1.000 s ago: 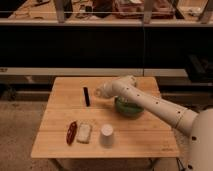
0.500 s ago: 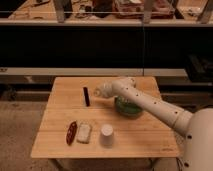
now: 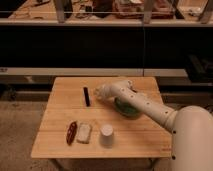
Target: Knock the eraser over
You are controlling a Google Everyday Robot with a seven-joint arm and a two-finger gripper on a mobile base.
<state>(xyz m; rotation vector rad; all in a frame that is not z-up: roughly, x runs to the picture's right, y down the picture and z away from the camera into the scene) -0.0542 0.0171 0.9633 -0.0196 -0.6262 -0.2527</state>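
The eraser (image 3: pixel 86 96) is a slim black block lying flat on the wooden table (image 3: pixel 60 110), left of centre, its long side running front to back. My gripper (image 3: pixel 98 93) is at the end of the white arm (image 3: pixel 145 103), just right of the eraser and close to it. It does not touch the eraser.
A green bowl (image 3: pixel 127 109) sits under the arm at the right. A white cup (image 3: pixel 106 134) stands near the front edge. A pale grey-white block (image 3: pixel 83 132) and a dark red elongated object (image 3: pixel 71 132) lie front left. Dark shelving stands behind the table.
My gripper has moved lower, closer to the table top. The eraser and the other objects have not moved.
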